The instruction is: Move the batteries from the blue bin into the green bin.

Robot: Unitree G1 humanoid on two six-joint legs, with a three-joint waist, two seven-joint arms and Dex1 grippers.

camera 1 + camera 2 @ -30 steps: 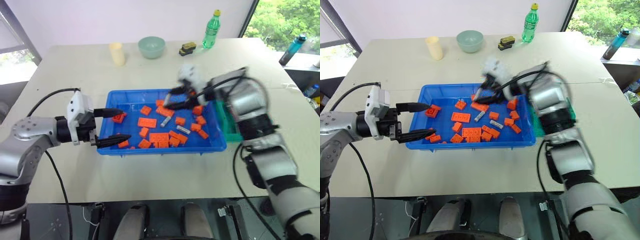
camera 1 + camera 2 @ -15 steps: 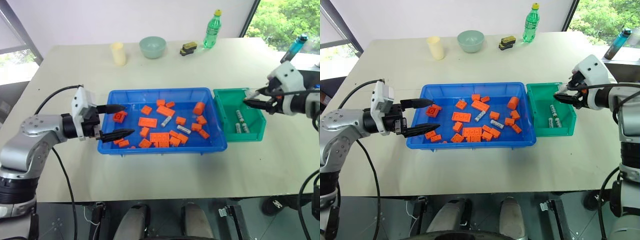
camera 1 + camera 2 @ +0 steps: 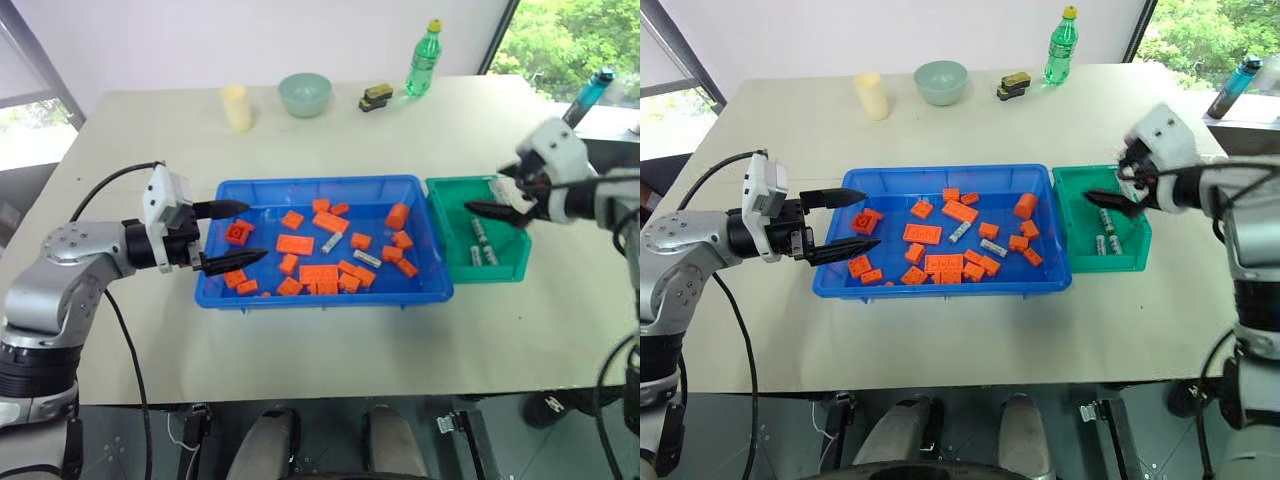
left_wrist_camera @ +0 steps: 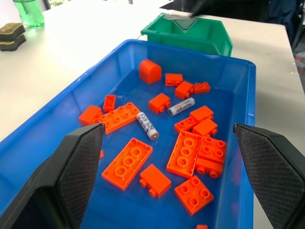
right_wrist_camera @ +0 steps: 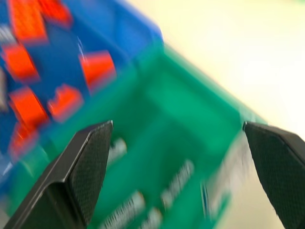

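Note:
The blue bin [image 3: 320, 184] sits mid-table, holding many orange bricks and two batteries [image 3: 331, 243] [image 3: 366, 259], which also appear in the left wrist view [image 4: 147, 125] [image 4: 181, 106]. My left gripper [image 3: 255, 231] hangs open over the bin's left end, with nothing between its fingers. Right beside the blue bin stands the green bin [image 3: 444, 240], with several batteries [image 3: 478, 233] lying on its floor. My right gripper [image 3: 490, 195] hovers above the green bin, its fingers [image 5: 86, 162] spread wide and empty.
Along the table's far side stand a cream cup [image 3: 237, 107], a pale green bowl [image 3: 304, 93], a small dark object [image 3: 375, 97] and a green bottle [image 3: 423, 58]. A blue bottle [image 3: 590, 92] stands beyond the table's right corner. Orange bricks [image 3: 294, 244] surround the batteries.
My right gripper swung from over the blue bin to above the green bin and its fingers went from nearly closed to wide open. The left gripper has stayed in place.

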